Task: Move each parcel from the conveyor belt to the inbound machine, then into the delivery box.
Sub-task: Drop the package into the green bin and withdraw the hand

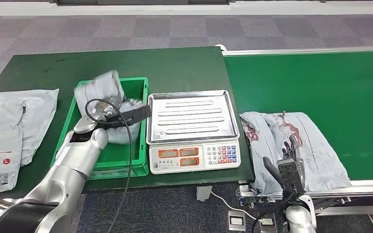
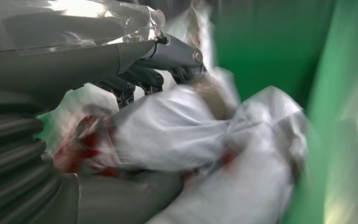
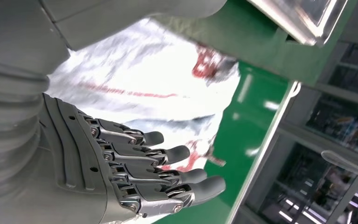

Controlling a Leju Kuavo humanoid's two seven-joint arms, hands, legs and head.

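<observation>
The right hand (image 1: 287, 162) hovers low over the near edge of a grey parcel (image 1: 296, 145) on the conveyor belt (image 1: 320, 82), fingers (image 3: 168, 154) spread, empty. The parcel runs away from it, the scale (image 1: 192, 124) just left. The left hand (image 1: 104, 116) grips a second parcel (image 1: 99, 90) over the green box (image 1: 138, 160); surface beyond lies open.
</observation>
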